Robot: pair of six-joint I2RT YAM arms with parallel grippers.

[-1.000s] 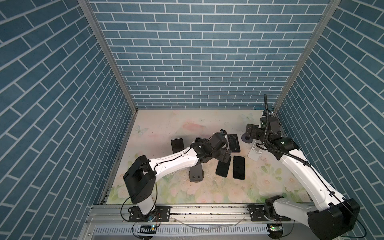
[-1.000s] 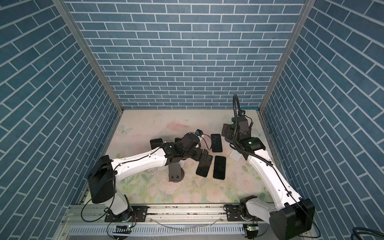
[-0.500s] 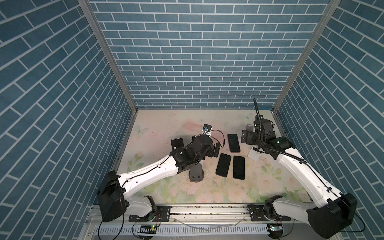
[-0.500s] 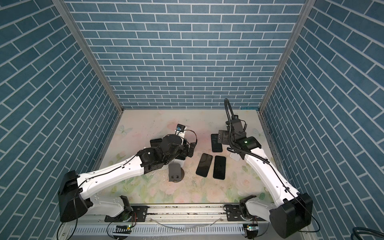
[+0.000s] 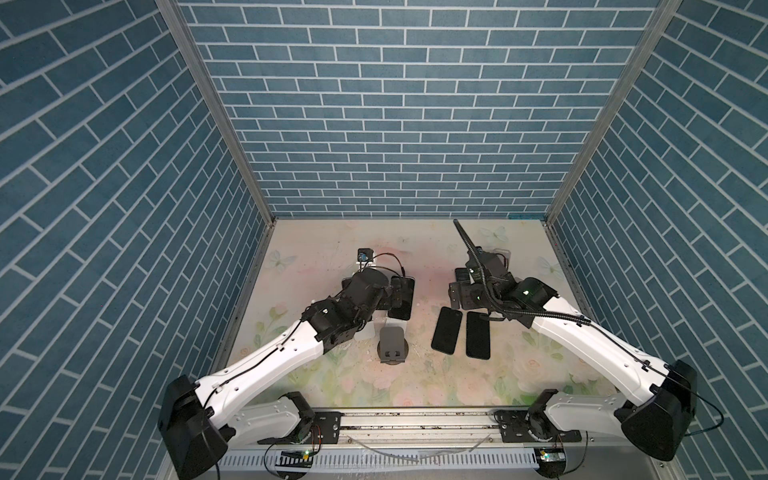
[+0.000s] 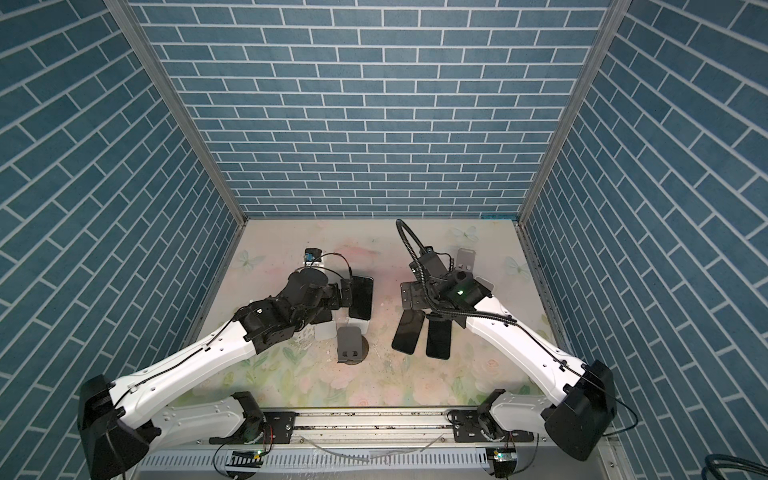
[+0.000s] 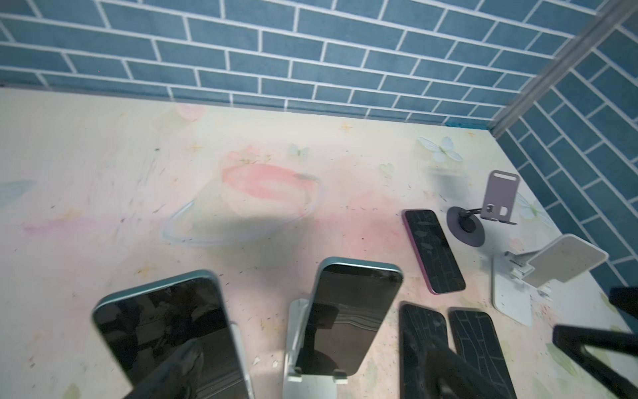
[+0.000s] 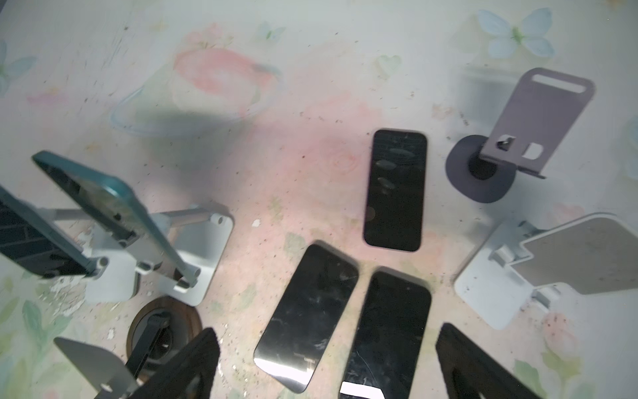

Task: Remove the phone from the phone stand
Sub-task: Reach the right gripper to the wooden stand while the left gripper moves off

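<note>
The blue brick walls (image 5: 395,124) closed in a floral counter (image 5: 332,249) crowded with phones and stands. The phone (image 7: 348,311) to be taken, teal-edged, leaned on a white phone stand (image 7: 309,387) with its bottom edge seated in the stand's two small hooks. A second teal phone (image 7: 162,331) leaned on its own stand just beside it, and three flat phones (image 8: 307,311) lay on the counter toward the right arm.

The left gripper (image 5: 395,294) was spread wide and held nothing; in its wrist view the fingers (image 7: 183,359) stood on either side of the leaning phone. The right gripper (image 5: 462,296) hung equally wide and empty over the flat phones.

The arms were still moving, and the step to come looked like the grasp itself. It would go best with the jaws squared to the phone's long edges, above the hooks, closing on the frame rather than the glass. The lift should probably follow the slope of the backrest until the bottom edge cleared the hooks; a straight outward pull risked dragging the light stand or knocking the neighbouring phone.
</note>
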